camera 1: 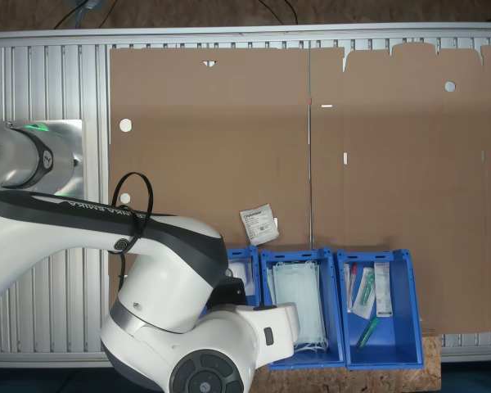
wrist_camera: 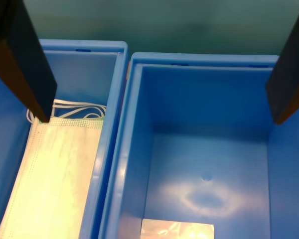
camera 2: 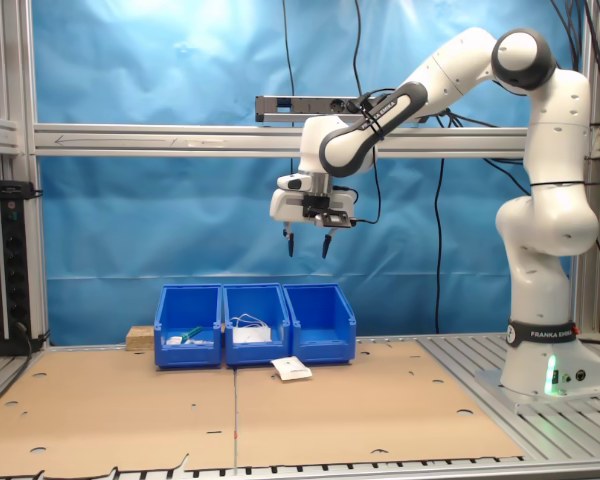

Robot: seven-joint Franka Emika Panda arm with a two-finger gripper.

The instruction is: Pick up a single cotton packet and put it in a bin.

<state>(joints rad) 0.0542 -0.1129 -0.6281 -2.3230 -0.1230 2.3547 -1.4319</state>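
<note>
A small white cotton packet [camera 1: 259,223] lies flat on the cardboard just in front of the row of blue bins, also seen in the second exterior view [camera 2: 291,368]. My gripper [camera 2: 307,243] hangs open and empty high above the bins. In the wrist view its dark fingers [wrist_camera: 27,64] frame the bin [wrist_camera: 204,99] below, which has a white packet [wrist_camera: 177,230] on its floor. This bin [camera 2: 320,322] stands at the second exterior view's right end of the row. In the first exterior view my arm covers most of it [camera 1: 242,260].
The middle bin [camera 1: 303,307] holds pale green face masks [wrist_camera: 60,169]. The third bin [camera 1: 376,307] holds syringe packs. A brown cardboard sheet [camera 1: 229,123] covers the table. My arm's base [camera 2: 545,370] stands at the second exterior view's right.
</note>
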